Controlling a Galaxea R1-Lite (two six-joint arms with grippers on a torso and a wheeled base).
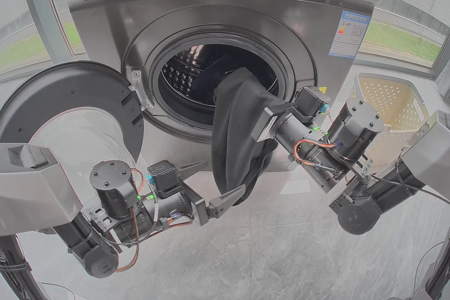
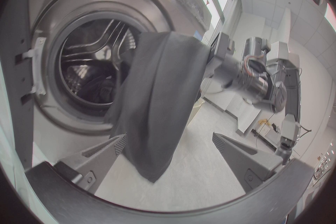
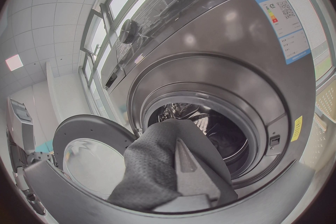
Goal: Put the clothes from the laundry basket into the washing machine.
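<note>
A dark grey garment [image 1: 234, 132] hangs from my right gripper [image 1: 249, 101], which is shut on its upper part just in front of the washing machine's [image 1: 225, 10] open drum [image 1: 187, 76]. In the right wrist view the cloth [image 3: 150, 165] drapes over one finger [image 3: 189, 165]. The garment's top edge reaches into the drum mouth and its lower end dangles outside. My left gripper [image 1: 225, 176] is low, open, its fingertips beside the hanging hem [image 2: 154, 161]. Dark clothes [image 2: 98, 88] lie inside the drum. The cream laundry basket [image 1: 398, 113] stands to the machine's right.
The round machine door [image 1: 70, 94] is swung wide open on the left, above my left arm. Grey tiled floor [image 1: 262, 244] lies in front of the machine. Windows run behind it.
</note>
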